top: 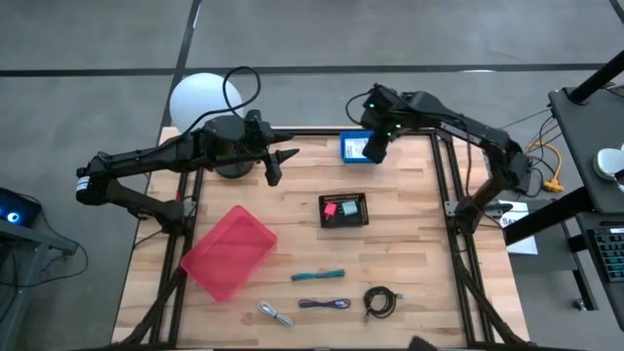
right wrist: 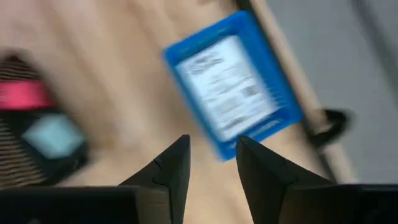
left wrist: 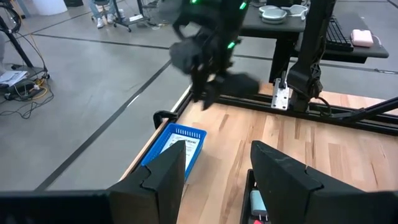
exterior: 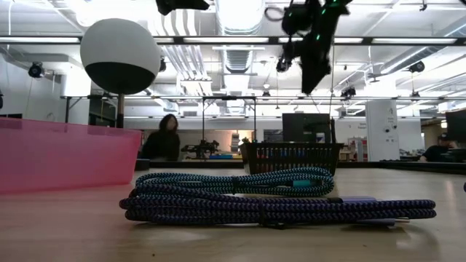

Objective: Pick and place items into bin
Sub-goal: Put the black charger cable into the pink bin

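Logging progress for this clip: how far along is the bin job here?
Barely begun. The pink bin looks empty. Neither the left gripper nor the right gripper, above the blue tray, holds anything. Teal cable, purple cable, black cable and grey-white cable remain on the table.

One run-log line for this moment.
left tool: open, raised | right tool: open, above blue tray | pink plastic bin: empty

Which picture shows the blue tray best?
The right wrist view: the blue tray is large in it, with its white label showing. The high view shows it small, partly under the right gripper; the left wrist shows it slanted; the low view, not at all.
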You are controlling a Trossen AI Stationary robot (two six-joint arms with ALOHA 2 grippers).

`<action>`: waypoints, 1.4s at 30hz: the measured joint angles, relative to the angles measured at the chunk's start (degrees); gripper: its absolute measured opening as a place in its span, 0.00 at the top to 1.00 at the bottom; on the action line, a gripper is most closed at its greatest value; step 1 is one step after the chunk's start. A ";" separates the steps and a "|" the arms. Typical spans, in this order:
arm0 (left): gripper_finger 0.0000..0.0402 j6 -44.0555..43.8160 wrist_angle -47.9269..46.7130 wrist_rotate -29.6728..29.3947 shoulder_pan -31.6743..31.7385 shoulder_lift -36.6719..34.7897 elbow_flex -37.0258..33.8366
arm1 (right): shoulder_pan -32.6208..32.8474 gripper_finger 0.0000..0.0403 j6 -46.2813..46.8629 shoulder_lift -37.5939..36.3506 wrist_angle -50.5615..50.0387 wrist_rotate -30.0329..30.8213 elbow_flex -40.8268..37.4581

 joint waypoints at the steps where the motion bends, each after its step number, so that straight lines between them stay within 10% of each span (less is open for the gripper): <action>1: 0.59 0.00 0.02 0.04 0.00 0.00 0.00 | 0.50 0.71 2.16 -1.11 -0.75 -2.16 0.00; 18: 0.59 0.59 -1.47 0.33 0.00 0.11 -0.18 | 25.93 0.70 23.21 -13.76 -1.63 -8.55 0.00; 42: 0.59 0.57 -1.40 0.36 0.00 0.11 -0.24 | 55.95 0.56 40.84 -5.25 -1.89 -7.68 -1.43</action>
